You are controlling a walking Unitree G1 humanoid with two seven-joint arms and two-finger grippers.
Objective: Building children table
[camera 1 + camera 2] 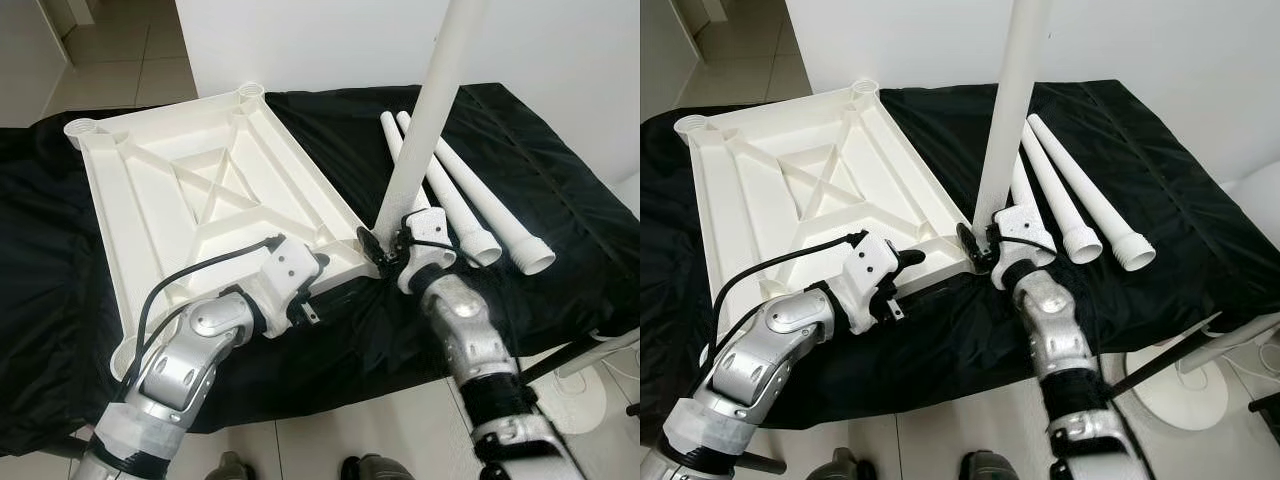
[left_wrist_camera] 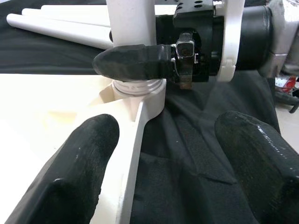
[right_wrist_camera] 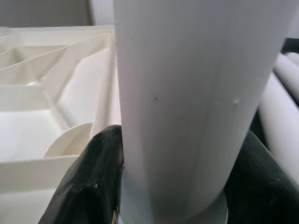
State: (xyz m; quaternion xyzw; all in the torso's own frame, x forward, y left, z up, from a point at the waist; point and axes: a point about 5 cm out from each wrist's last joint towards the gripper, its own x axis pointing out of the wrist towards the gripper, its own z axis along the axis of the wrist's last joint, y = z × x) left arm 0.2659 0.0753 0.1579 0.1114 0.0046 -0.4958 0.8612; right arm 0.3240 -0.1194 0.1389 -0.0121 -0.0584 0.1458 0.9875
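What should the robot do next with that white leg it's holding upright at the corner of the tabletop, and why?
Probably twist the table leg further into the corner socket. The right gripper has its jaws shut around the leg's base, and threads show above the socket rim, so it looks not fully seated. The left gripper sits open at the upturned tabletop edge, placed to steady it.

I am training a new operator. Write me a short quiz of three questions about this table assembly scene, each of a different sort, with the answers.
1. True or false: the right gripper holds the upright leg at its lower end, above the corner socket of the tabletop.
2. How many legs lie loose on the black cloth?
3. The left gripper is: A) shut on a leg; B) open beside the tabletop's near edge; C) resting on the floor.

Key: 1 true; 2 three; 3 B.
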